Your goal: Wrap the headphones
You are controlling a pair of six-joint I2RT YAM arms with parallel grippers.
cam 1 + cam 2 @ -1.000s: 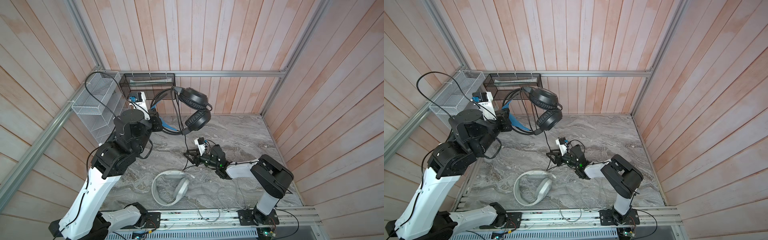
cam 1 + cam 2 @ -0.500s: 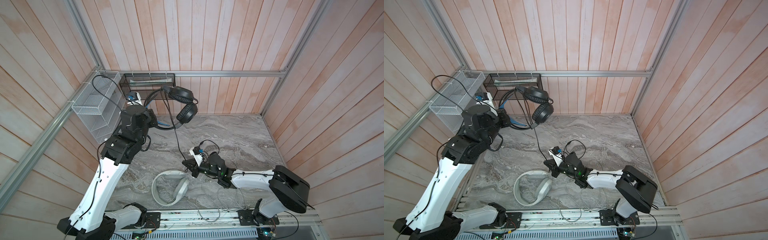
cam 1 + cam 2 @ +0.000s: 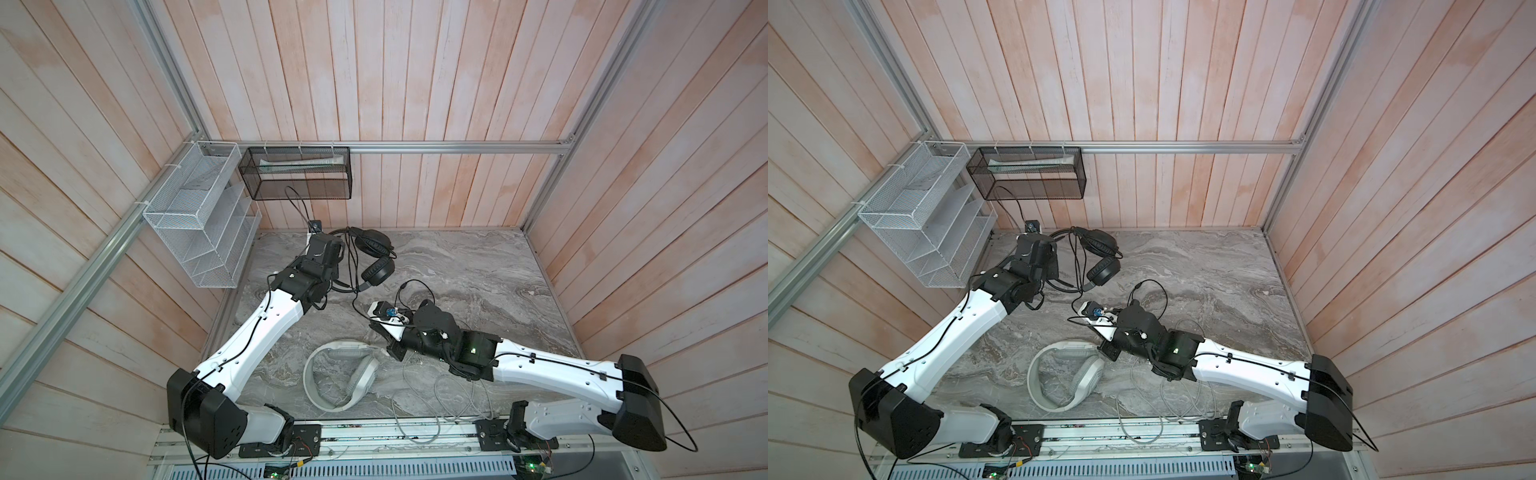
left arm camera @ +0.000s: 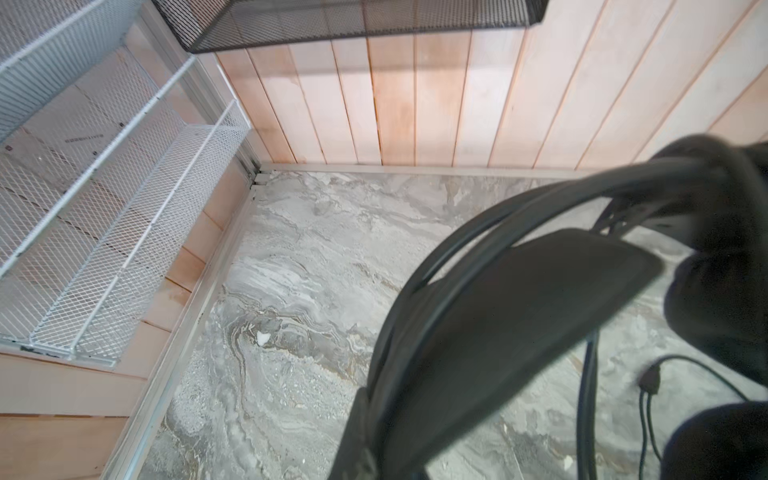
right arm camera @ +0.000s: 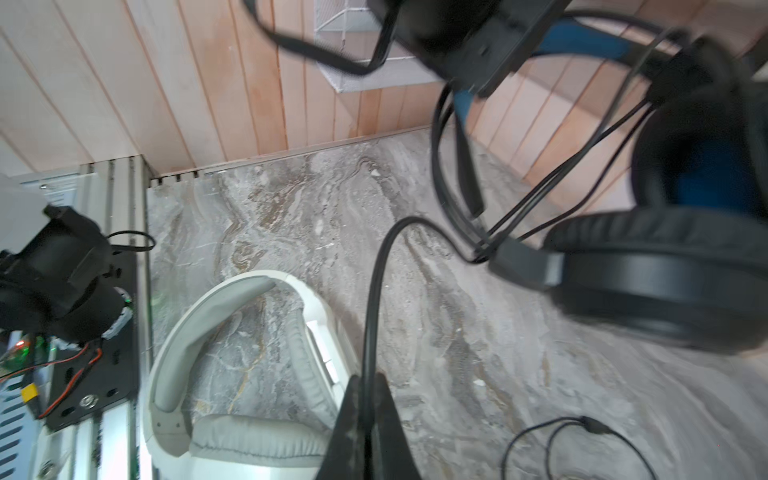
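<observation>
Both clamped, left gripper (image 3: 337,245) on black headphones (image 3: 377,271), right gripper (image 5: 368,386) on black cable (image 5: 374,291), white headphones (image 3: 362,376) at its eight o'clock, mesh basket (image 3: 299,189) holding pale tube (image 3: 303,164).

The black headset (image 3: 376,270) (image 3: 1100,270) hangs by its blue-lined headband (image 5: 582,41) from the closed left gripper (image 5: 478,62) near the back-left corner. Its two padded cups sit close together, one showing a blue inner face. Its black cable (image 5: 370,316) curves away from the lower cup and is pinched in the closed right gripper (image 5: 368,399). The white-grey headset (image 3: 361,374) lies flat on the tabletop (image 3: 478,270) by the front edge, cups folded inward. Its grey cable (image 3: 435,386) lies in loose loops beside it.
</observation>
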